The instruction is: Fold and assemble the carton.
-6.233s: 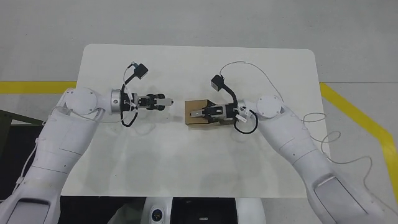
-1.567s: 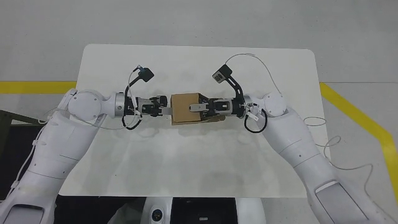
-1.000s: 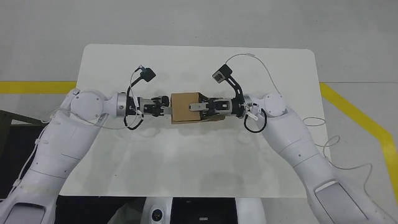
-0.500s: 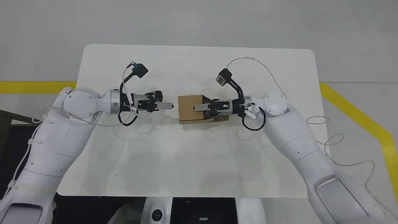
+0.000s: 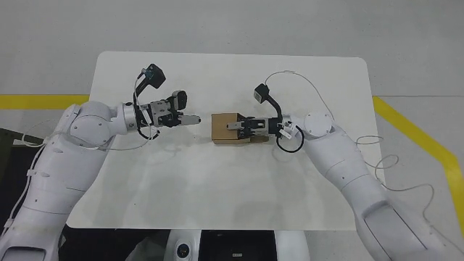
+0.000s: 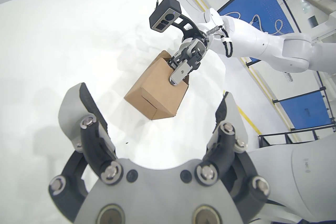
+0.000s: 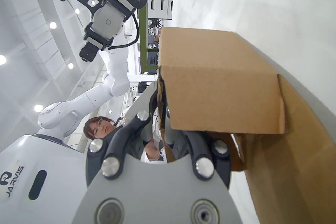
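My right claw (image 5: 235, 125) pinches the carton (image 5: 230, 127) by one wall at its open end. One finger lies on the outside of the brown board and the other goes inside, so the wall's edge is squeezed between the two pads. The carton is near the middle of the white table (image 5: 217, 188), and as far as I can see its lower face rests on the table top. Its closed end faces my left arm, and there the end flaps are folded in and meet along a seam. The open end faces my right arm, and a loose flap stands out from it beside my right wrist. My left claw (image 6: 153, 93) is spread wide and holds nothing. It is on the far side of the carton from my right claw and points at the closed end, with a gap of bare table between its fingertips and the board. My arms come in from opposite sides of the table, with the carton between them
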`<state>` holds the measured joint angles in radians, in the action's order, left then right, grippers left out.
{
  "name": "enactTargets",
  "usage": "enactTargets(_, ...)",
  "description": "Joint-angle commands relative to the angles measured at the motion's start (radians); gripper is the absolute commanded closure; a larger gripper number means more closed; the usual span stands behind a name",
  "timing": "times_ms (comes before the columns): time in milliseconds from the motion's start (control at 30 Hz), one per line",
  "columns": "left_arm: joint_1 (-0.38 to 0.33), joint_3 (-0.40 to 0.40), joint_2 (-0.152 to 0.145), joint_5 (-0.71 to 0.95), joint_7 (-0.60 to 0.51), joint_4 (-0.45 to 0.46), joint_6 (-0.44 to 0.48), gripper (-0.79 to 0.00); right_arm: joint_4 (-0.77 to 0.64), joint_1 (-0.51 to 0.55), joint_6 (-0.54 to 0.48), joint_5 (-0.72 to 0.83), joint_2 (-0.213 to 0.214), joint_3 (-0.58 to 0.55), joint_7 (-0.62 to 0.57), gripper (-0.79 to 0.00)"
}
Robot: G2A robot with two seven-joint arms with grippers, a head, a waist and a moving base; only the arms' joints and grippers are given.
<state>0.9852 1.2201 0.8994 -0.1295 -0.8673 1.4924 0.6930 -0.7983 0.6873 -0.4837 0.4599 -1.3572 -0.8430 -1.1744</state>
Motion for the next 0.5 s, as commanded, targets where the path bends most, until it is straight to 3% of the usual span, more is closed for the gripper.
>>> enactTargets(0, 0.000, 0.000, 0.000, 0.002, -0.002, 0.000, -0.001, -0.785, 0.002, 0.000, -0.001, -0.002, 0.001, -0.003, -0.001, -0.289)
enactTargets(300, 0.002, 0.000, 0.000, -0.005, 0.005, 0.008, -0.006, -0.785, -0.028, 0.008, 0.002, -0.028, 0.011, -0.026, -0.013, -0.314)
enactTargets(467, 0.010, 0.017, -0.004, -0.158, 0.063, 0.063, 0.036, -0.785, -0.073, 0.018, 0.027, -0.072, 0.028, -0.052, -0.019, -0.317)
